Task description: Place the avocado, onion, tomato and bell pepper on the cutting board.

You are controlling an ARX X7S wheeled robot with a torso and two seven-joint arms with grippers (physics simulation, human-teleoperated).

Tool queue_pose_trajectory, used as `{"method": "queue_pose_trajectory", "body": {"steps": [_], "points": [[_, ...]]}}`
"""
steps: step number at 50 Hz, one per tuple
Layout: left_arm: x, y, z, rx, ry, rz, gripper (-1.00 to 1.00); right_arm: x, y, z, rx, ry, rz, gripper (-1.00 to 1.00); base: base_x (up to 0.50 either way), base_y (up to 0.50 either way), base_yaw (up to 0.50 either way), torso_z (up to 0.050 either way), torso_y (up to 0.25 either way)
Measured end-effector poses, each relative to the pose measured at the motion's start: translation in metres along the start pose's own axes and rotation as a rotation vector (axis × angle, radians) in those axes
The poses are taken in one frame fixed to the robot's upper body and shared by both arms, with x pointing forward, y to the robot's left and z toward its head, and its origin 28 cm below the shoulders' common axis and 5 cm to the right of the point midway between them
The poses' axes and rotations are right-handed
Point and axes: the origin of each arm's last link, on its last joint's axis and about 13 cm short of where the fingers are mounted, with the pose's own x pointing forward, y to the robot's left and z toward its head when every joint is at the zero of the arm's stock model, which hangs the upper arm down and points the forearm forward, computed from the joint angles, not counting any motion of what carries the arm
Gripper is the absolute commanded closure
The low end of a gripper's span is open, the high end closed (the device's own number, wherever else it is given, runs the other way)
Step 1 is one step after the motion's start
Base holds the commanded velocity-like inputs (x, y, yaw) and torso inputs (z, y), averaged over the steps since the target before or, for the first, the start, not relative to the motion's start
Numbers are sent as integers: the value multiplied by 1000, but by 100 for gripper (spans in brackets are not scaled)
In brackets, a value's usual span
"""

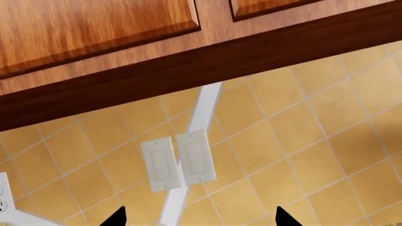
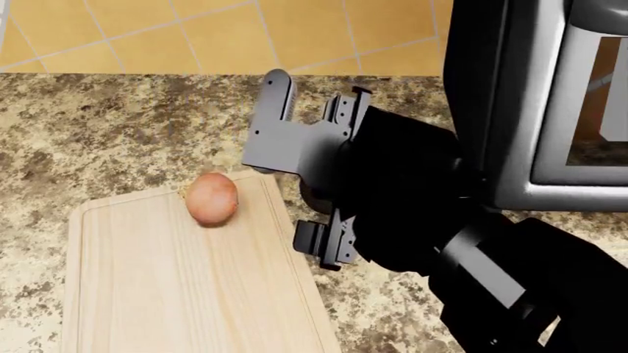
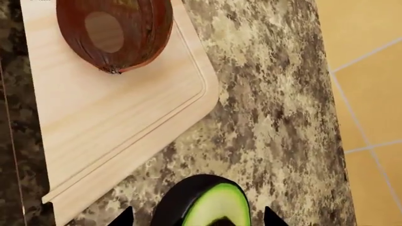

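The onion (image 2: 211, 198) lies near the far edge of the pale cutting board (image 2: 167, 279). In the right wrist view the onion (image 3: 113, 33) looks dark reddish on the board (image 3: 113, 108). My right gripper (image 3: 197, 216) is open around the avocado (image 3: 213, 207), dark skin to one side and green flesh showing, over the counter just off the board's corner. In the head view the gripper's body (image 2: 294, 143) hides the avocado. My left gripper (image 1: 197, 217) is open and empty, pointing at the wall. The tomato and bell pepper are out of view.
A microwave (image 2: 549, 110) stands at the right on the speckled granite counter (image 2: 118, 125), with a tiled wall (image 2: 245, 29) behind. The left wrist view shows wood cabinets (image 1: 94, 33) and two wall switches (image 1: 179, 160).
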Motion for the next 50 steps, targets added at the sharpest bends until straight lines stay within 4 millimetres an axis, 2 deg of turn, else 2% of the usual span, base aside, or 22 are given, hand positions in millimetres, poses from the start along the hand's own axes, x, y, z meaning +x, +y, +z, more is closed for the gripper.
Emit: {"method": "queue_pose_trajectory", "body": {"steps": [9,10,24,38,50], "points": [[0,0,0,-1,0,1,-100,1,-1,-3,25,-7,9,-100,1,0,0,0,0],[0,0,0,-1,-1,1,-100,1,-1,-3,28,-7,10,100,12,0,0,0,0],[-1,1,2,-2,-7,2,-100,-3,0,-4,34,6,-6,100,0,0,0,0,0],[-3,1,5,-7,-18,3,-100,-37,-7,6,-19,1,-18,100,0,0,0,0,0],[-3,1,8,-8,-24,1,-100,-58,-2,22,-83,-46,1,100,0,0,0,0,0]]}}
